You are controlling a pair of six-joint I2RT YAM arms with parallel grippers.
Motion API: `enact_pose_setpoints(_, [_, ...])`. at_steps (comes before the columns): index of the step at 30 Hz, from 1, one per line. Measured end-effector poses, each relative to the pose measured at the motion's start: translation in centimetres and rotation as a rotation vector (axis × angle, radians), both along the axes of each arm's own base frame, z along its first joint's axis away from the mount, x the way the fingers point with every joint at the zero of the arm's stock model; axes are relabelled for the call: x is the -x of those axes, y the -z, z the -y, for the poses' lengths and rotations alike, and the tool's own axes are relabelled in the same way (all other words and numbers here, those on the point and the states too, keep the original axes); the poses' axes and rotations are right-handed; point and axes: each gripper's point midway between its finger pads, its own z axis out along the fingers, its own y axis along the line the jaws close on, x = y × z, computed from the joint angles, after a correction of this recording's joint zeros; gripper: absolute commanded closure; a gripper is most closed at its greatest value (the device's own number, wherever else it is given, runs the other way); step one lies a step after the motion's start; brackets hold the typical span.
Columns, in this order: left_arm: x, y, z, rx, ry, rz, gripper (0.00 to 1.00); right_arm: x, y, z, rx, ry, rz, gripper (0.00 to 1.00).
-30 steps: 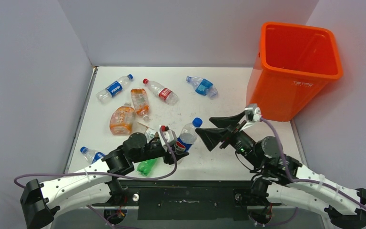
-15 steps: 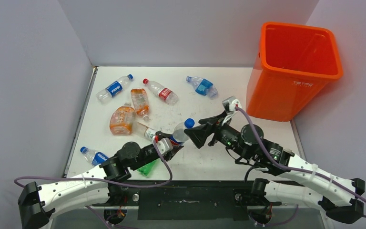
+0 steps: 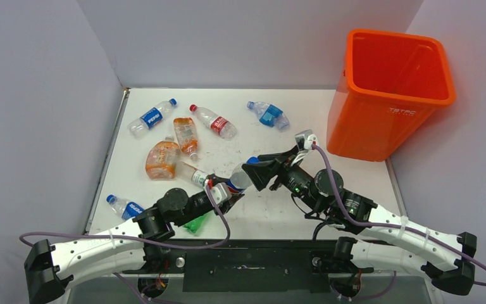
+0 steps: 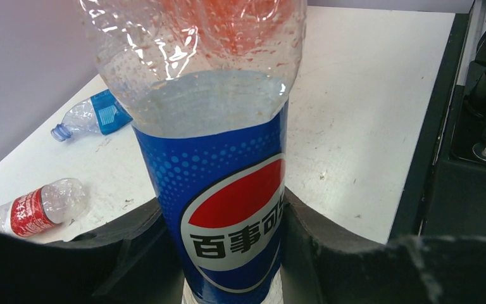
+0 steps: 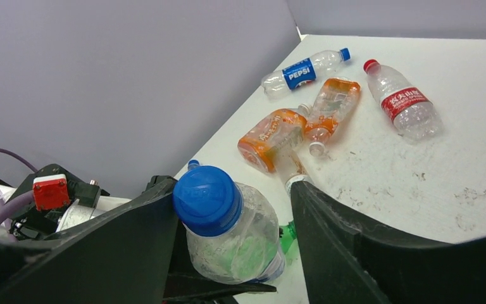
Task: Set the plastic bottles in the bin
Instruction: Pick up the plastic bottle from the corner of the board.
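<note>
My left gripper point(image 3: 228, 189) is shut on a clear Pepsi bottle point(image 3: 237, 179) with a blue cap and holds it above the table's near middle. In the left wrist view its blue label point(image 4: 228, 190) fills the space between the black pads. My right gripper point(image 3: 253, 170) is open around the bottle's cap end point(image 5: 210, 199); one finger point(image 5: 120, 247) touches the cap, and the other finger point(image 5: 354, 247) stands off with a gap. The orange bin point(image 3: 389, 120) stands at the far right. Several other bottles lie on the table.
On the left half lie a Pepsi bottle point(image 3: 152, 118), a red-labelled bottle point(image 3: 214, 121), two orange-tinted bottles point(image 3: 186, 135) point(image 3: 162, 159), a crushed blue-labelled one point(image 3: 268, 115), a green one point(image 3: 195, 221) under my left arm and a small blue-capped one point(image 3: 123, 206). Walls enclose the table.
My right gripper has come left and down over the held bottle's cap, and its jaws have narrowed. The left arm shifted and turned the bottle slightly, then stayed still.
</note>
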Motion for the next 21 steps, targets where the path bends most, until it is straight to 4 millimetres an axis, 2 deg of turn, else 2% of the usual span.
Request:
enact_pose_setpoints(5, [-0.1,0.2,0.1,-0.011,-0.006,-0.011,0.98,-0.2,-0.4,-0.7,-0.030,-0.001,0.005,0.67])
enact_pose_setpoints(8, [-0.1,0.5,0.0,-0.017,-0.012,-0.024,0.97,-0.4,-0.2,-1.0,-0.030,-0.002,0.009,0.89])
enact_pose_setpoints(9, [-0.1,0.6,0.0,-0.018,-0.012,-0.030,0.88,-0.4,-0.1,-1.0,-0.027,-0.002,0.011,0.94])
enact_pose_setpoints(10, [-0.1,0.7,0.0,-0.021,-0.014,-0.031,0.74,-0.4,0.1,-1.0,-0.026,-0.003,0.010,0.95])
enact_pose_setpoints(12, [-0.1,0.8,-0.1,-0.026,-0.015,-0.036,0.30,-0.4,0.1,-1.0,-0.027,-0.003,0.010,0.95])
enact_pose_setpoints(13, [-0.1,0.8,-0.1,-0.025,-0.016,-0.037,0.01,-0.4,0.1,-1.0,-0.028,-0.004,0.010,0.95])
enact_pose_setpoints(14, [-0.1,0.8,-0.1,-0.025,-0.017,-0.035,0.03,-0.3,0.1,-1.0,-0.028,-0.006,0.011,0.95])
enact_pose_setpoints(19, [0.4,-0.3,-0.2,0.013,-0.010,-0.028,0.04,-0.4,0.5,-0.6,0.034,0.002,0.016,0.95])
enact_pose_setpoints(21, [0.4,-1.2,-0.5,0.043,-0.019,-0.021,0.04,-0.7,-0.5,0.0,0.080,0.025,0.033,0.95])
